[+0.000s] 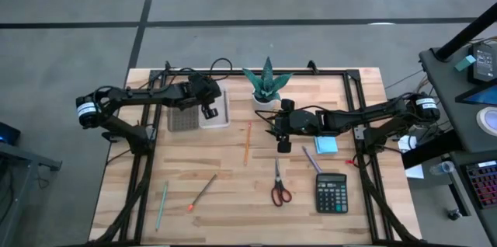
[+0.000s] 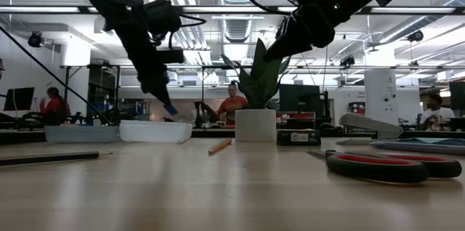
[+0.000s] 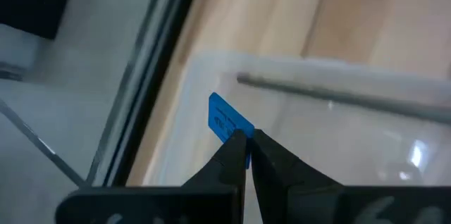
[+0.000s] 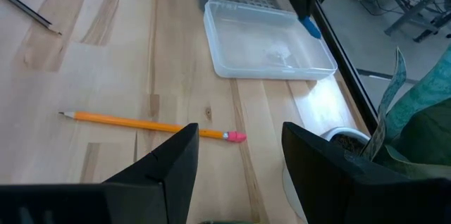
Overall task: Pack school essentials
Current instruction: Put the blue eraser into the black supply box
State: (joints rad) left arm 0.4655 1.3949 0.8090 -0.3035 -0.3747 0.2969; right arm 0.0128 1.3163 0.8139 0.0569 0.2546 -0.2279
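My left gripper [image 1: 210, 111] is shut on a tiny blue piece [image 3: 225, 120] and hangs over a clear plastic tray [image 1: 215, 115] at the table's far left. In the low view the blue piece [image 2: 169, 107] sits just above the tray [image 2: 156, 131]. My right gripper [image 1: 283, 142] stands open above the table's middle, next to the potted plant [image 1: 266, 84], with nothing between its fingers [image 4: 176, 164]. An orange pencil [image 1: 247, 142], red-handled scissors [image 1: 279, 190], a light-blue sticky-note pad [image 1: 326, 144], a green pencil [image 1: 161, 204] and a brown pencil [image 1: 202, 193] lie flat on the table. My left gripper pinches one end of the blue piece [image 3: 239, 138] between its two fingertips. The rest of the piece sticks out beyond them. The fingers slant down from the table's left side. The piece is lifted clear, above the tray's inside.
A grey mesh lid or pad [image 1: 182, 116] lies left of the tray. A black calculator [image 1: 331, 193] and a bluish pen [image 1: 312, 159] lie at the near right. A black frame rail [image 1: 256, 72] runs along the table's far edge. Bare wood shows in the near middle.
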